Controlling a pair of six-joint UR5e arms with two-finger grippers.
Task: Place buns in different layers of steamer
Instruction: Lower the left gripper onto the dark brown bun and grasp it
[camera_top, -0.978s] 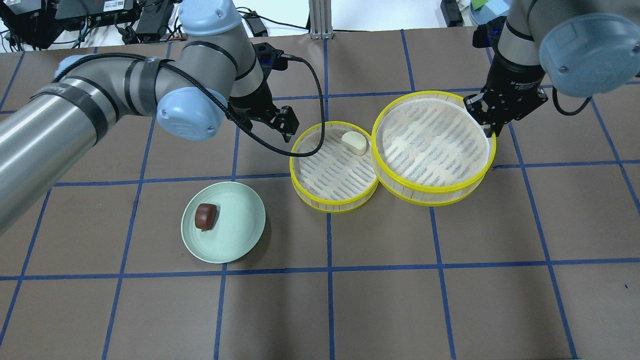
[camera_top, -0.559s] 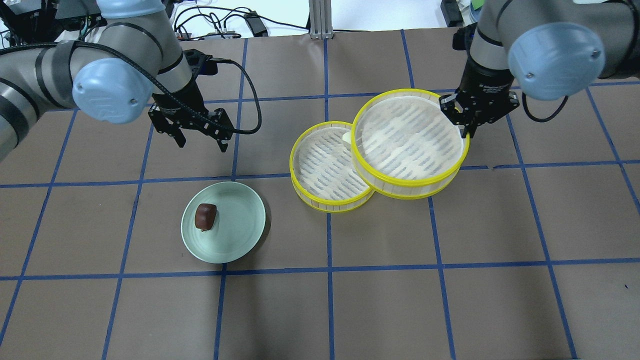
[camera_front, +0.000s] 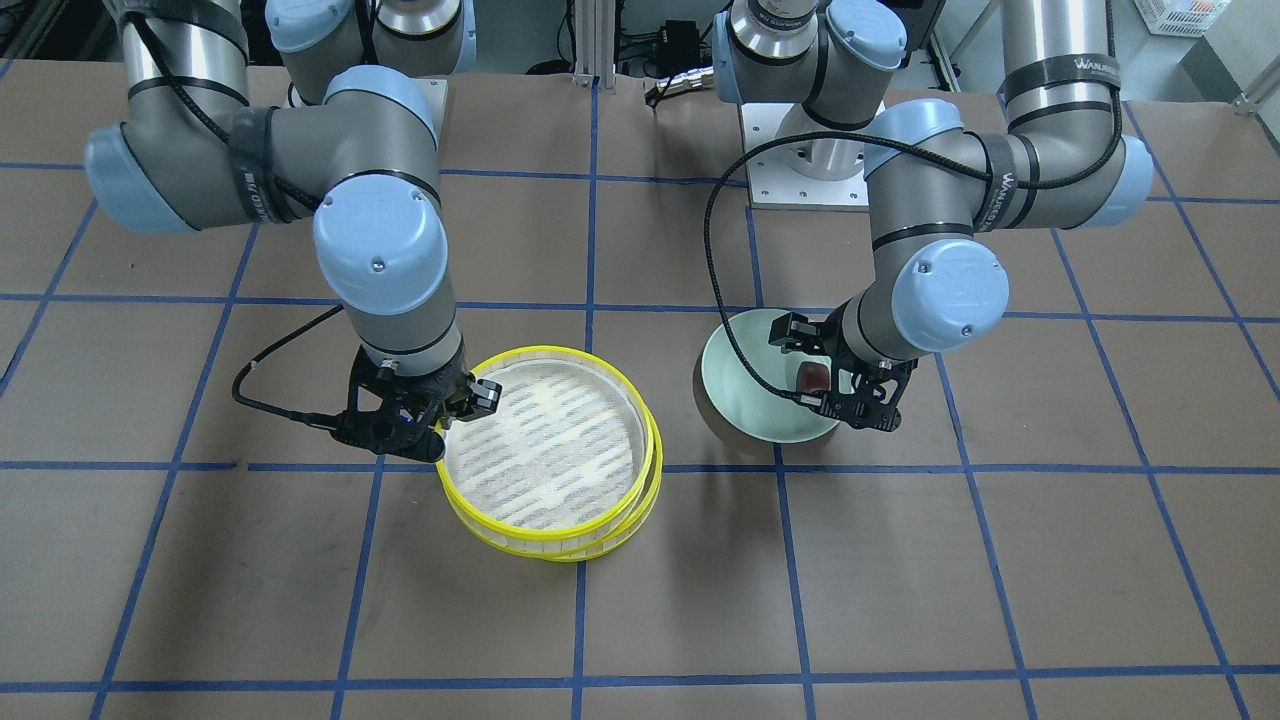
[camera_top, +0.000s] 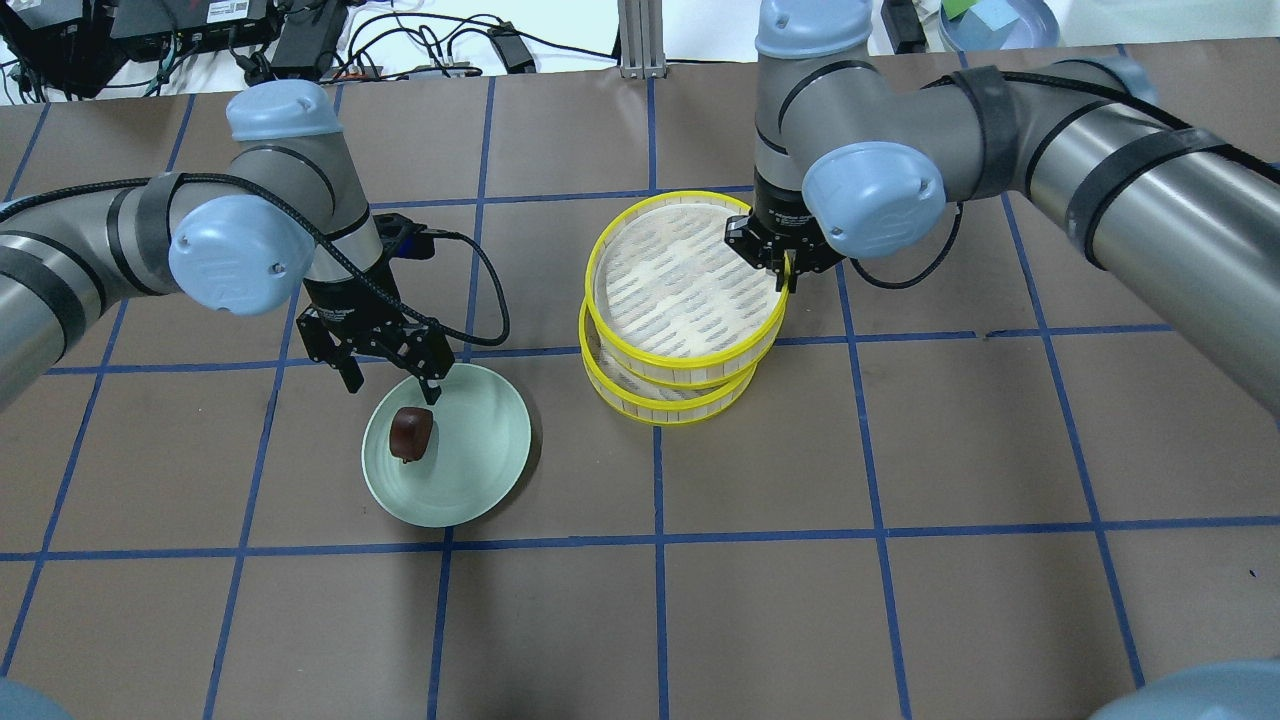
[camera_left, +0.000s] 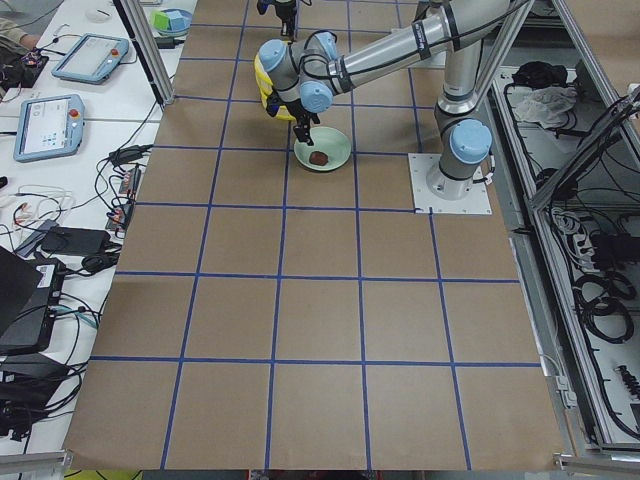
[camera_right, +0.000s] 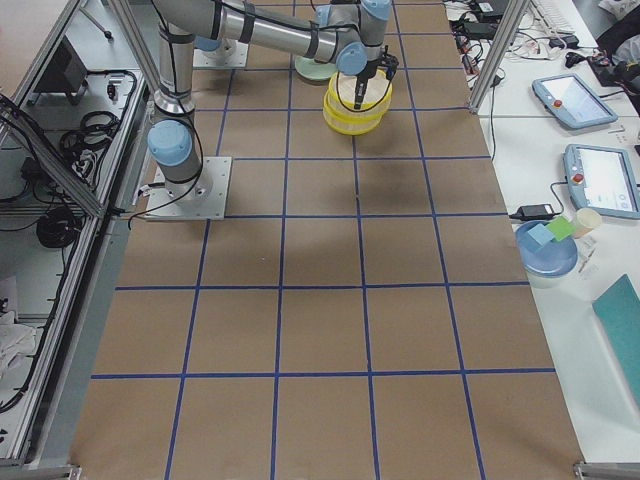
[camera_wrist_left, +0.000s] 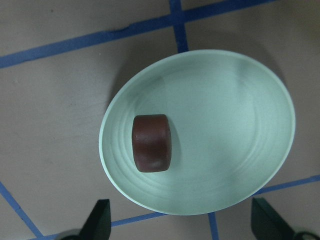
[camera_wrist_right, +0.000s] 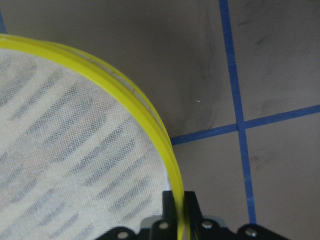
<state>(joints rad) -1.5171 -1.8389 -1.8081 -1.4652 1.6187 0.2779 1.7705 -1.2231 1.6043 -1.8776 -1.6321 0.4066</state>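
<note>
The steamer's upper tier (camera_top: 685, 285) hangs over the lower tier (camera_top: 660, 412), offset a little toward the far side. My right gripper (camera_top: 787, 272) is shut on the upper tier's yellow rim (camera_wrist_right: 150, 120) at its far right edge. The cream-white bun is hidden under the upper tier. The dark reddish-brown bun (camera_top: 411, 433) lies on the pale green plate (camera_top: 480, 450). My left gripper (camera_top: 390, 385) is open just above the plate's far left edge. In the left wrist view the brown bun (camera_wrist_left: 152, 143) sits ahead of the open fingertips (camera_wrist_left: 100, 220).
The table is brown, with a grid of blue tape lines (camera_top: 657, 540). A black cable (camera_top: 490, 290) loops from my left wrist between the plate and the steamer. The robot bases (camera_front: 810, 160) stand at the table's back.
My right gripper has carried the upper tier left until it lies over the lower tier, covering the cream-white bun. My left arm has moved from the steamer to above the plate.
</note>
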